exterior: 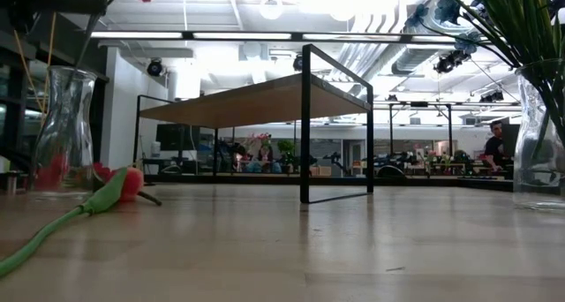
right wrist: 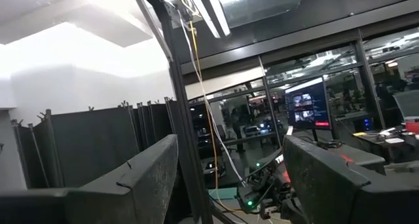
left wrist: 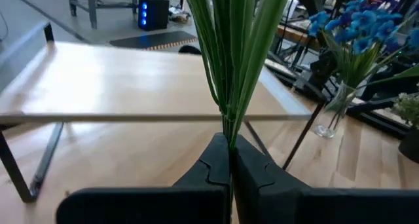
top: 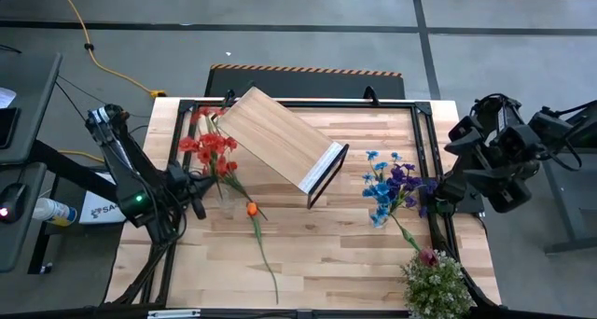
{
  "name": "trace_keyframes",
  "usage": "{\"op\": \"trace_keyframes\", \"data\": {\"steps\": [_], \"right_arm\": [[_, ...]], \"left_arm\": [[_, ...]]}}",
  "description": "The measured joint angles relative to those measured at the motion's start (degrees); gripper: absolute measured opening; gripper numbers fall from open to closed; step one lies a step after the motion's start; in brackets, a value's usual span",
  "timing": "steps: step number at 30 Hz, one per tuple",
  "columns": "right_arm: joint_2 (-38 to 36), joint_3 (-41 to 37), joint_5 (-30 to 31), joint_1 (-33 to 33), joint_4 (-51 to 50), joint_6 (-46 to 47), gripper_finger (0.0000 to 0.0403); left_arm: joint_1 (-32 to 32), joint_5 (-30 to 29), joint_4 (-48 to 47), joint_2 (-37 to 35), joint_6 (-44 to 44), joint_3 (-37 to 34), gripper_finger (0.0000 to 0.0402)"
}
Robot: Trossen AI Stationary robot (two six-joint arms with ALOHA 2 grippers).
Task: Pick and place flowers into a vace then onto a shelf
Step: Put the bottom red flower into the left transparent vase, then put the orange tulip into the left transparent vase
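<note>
My left gripper (top: 200, 192) is shut on a spray of red flowers (top: 211, 149) at the table's left, beside a clear glass vase (exterior: 62, 130). Whether the stems reach into the vase is hidden. An orange tulip (top: 252, 208) lies flat on the table near it. Blue and purple flowers (top: 390, 184) stand in a second glass vase (exterior: 540, 134) at the right. A dark pink rose (top: 427, 256) lies by the near right corner. The shelf (top: 280, 137) stands on its black legs at the far middle. My right gripper (right wrist: 229, 152) is open, raised off the table's right edge. My left gripper pinches the bundled green stems (left wrist: 229, 129) of the red spray between its two fingers, below where the leaves fan out. The fingers come roughly level from the table's left and lie across the stems. The blooms stand above the fingers; the gripper hides the stems' lower ends.
A bushy green plant with tiny whitish blossoms (top: 437, 286) stands at the near right corner. A black frame (top: 431, 151) runs along the table's edges. Bare wood (top: 336, 254) lies between the tulip and the right vase.
</note>
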Motion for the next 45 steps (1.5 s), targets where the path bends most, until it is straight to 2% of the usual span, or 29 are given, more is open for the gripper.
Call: {"op": "trace_keyframes", "data": {"steps": [7, 16, 30, 33, 41, 45], "right_arm": [[0.3, 0.0, 2.0, 0.0, 0.1, -1.4, 0.0265], [0.3, 0.0, 1.9, 0.0, 0.4, -1.6, 0.0265], [0.3, 0.0, 1.6, 0.0, 0.4, -1.0, 0.0265], [0.3, 0.0, 1.6, 0.0, 0.5, -1.0, 0.0265], [0.3, 0.0, 1.6, 0.0, 0.5, -1.0, 0.0265], [0.3, 0.0, 1.4, 0.0, 0.4, -1.0, 0.0265]], "left_arm": [[0.0, 5.6, 4.2, 0.2, 0.1, -1.1, 0.0032], [0.0, 7.2, 5.2, 0.2, 0.1, -1.1, 0.0092], [0.0, 10.0, 6.5, 0.0, 0.1, -0.9, 0.0092], [0.0, 13.1, 6.4, 0.0, 1.0, 0.5, 0.0095], [0.0, 22.6, 6.0, 0.0, 10.6, 7.2, 0.0096], [0.0, 30.4, 5.9, 0.0, 14.9, 12.0, 0.0097]]}}
